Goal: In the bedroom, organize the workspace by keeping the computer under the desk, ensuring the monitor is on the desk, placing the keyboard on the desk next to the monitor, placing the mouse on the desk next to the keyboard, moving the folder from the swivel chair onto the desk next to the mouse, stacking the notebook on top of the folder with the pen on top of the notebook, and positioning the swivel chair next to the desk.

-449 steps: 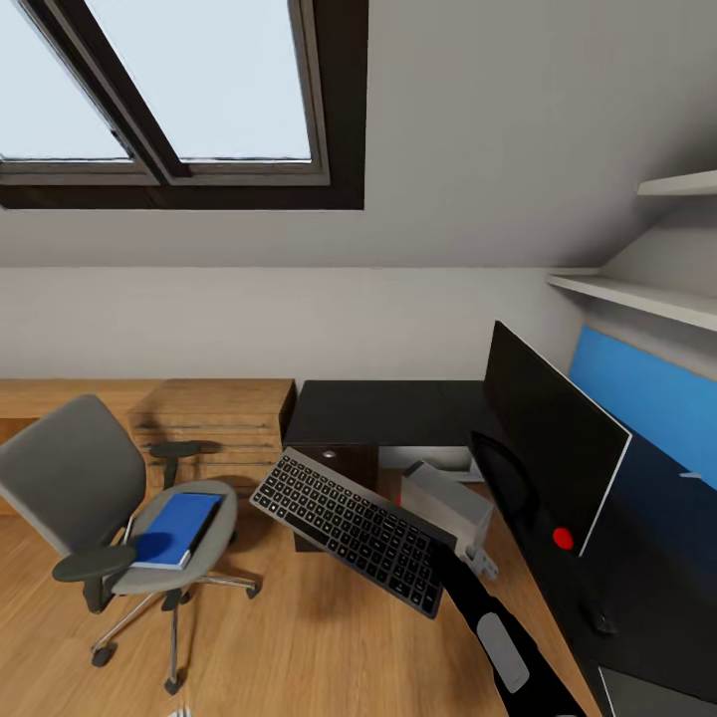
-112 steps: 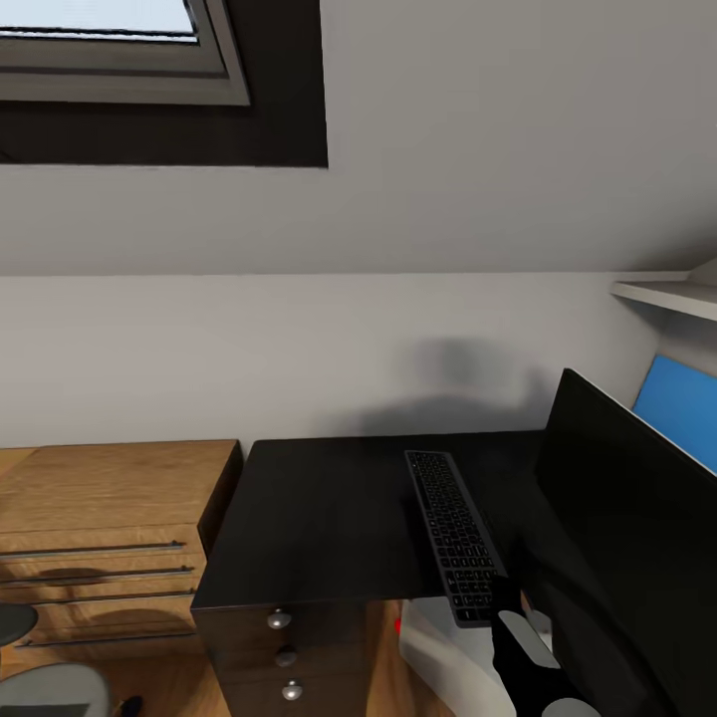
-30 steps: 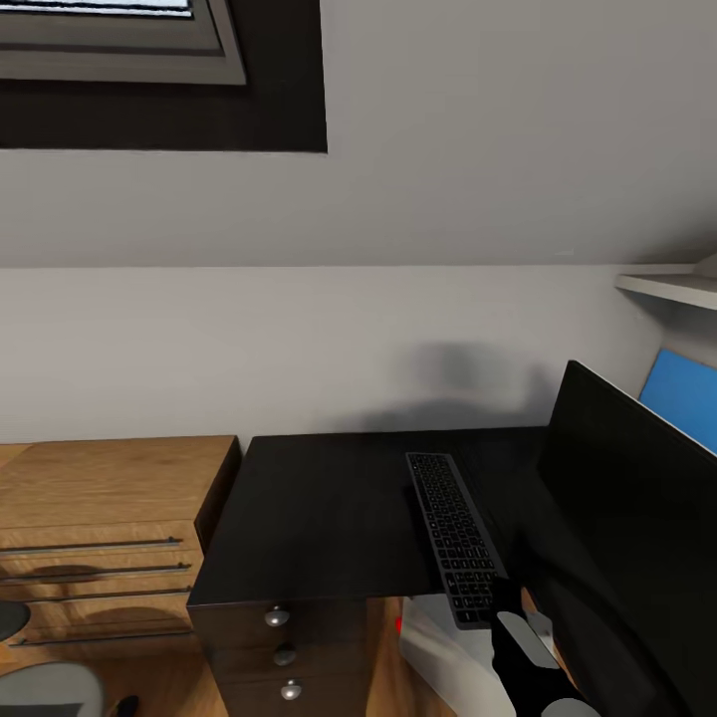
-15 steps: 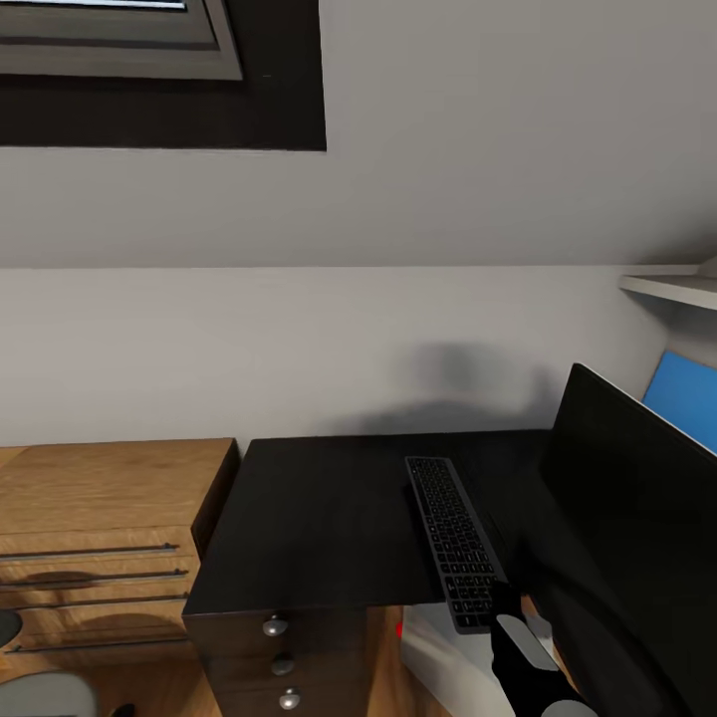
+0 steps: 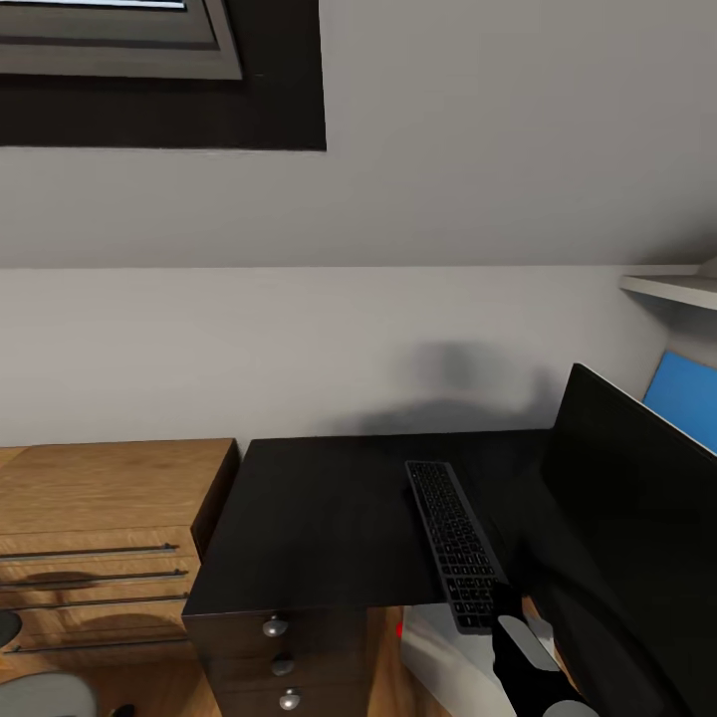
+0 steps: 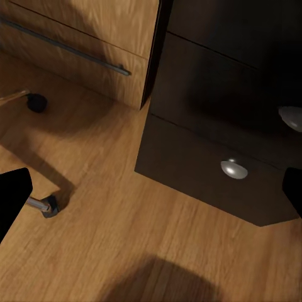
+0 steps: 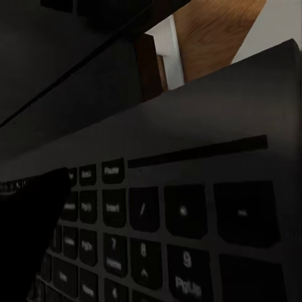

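The keyboard (image 5: 453,538) lies lengthwise on the black desk (image 5: 319,518), its near end jutting past the desk's front edge. My right gripper (image 5: 497,603) is shut on that near end. The right wrist view looks close along the keyboard's keys (image 7: 182,220), with one dark finger (image 7: 28,251) beside them. The monitor (image 5: 627,518) stands at the right, just beside the keyboard. A pale corner of the computer (image 5: 433,647) shows under the desk. My left gripper (image 6: 151,195) hangs open and empty over the wood floor in front of the dark drawer unit (image 6: 214,163). The swivel chair's grey seat (image 5: 45,692) peeks in at bottom left.
A light-wood dresser (image 5: 100,528) adjoins the desk's left side. The drawer unit with round knobs (image 5: 279,652) sits under the desk top. A blue wall panel (image 5: 685,398) and a shelf (image 5: 672,289) are behind the monitor. Chair casters (image 6: 47,204) rest on the floor.
Only the keyboard's far end has settled very slightly. The keyboard stays in the same spot on the desk with my right gripper still on its near end.
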`<state>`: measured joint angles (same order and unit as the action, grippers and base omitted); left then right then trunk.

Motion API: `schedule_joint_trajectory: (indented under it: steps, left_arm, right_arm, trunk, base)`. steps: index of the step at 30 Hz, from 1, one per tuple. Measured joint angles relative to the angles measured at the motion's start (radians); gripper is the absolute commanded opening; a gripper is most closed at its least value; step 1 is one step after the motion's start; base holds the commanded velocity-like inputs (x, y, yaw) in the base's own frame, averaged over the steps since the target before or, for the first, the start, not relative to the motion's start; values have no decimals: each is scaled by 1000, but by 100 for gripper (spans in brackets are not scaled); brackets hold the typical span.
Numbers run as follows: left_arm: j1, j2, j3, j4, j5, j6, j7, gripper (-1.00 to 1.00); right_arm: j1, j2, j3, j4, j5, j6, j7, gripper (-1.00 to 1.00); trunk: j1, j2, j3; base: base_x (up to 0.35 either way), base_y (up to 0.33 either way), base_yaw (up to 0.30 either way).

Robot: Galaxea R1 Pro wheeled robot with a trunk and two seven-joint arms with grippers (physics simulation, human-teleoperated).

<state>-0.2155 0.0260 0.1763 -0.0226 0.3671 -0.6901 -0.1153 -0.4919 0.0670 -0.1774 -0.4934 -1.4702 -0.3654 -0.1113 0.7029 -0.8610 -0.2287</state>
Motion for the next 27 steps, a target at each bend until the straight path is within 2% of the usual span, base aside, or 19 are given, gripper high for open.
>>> schedule_joint_trajectory:
  steps: [18,27]
  left_arm:
    - [0,1,0,0,0,0,0,100]
    - [0,2,0,0,0,0,0,100]
  right_arm:
    - [0,-1,0,1,0,3,1,100]
    - [0,-2,1,5,0,3,2,100]
  trunk:
    - [0,0,0]
    - [1,0,0]
  base:
    - [-4,0,0]
    - [-229,0,0]
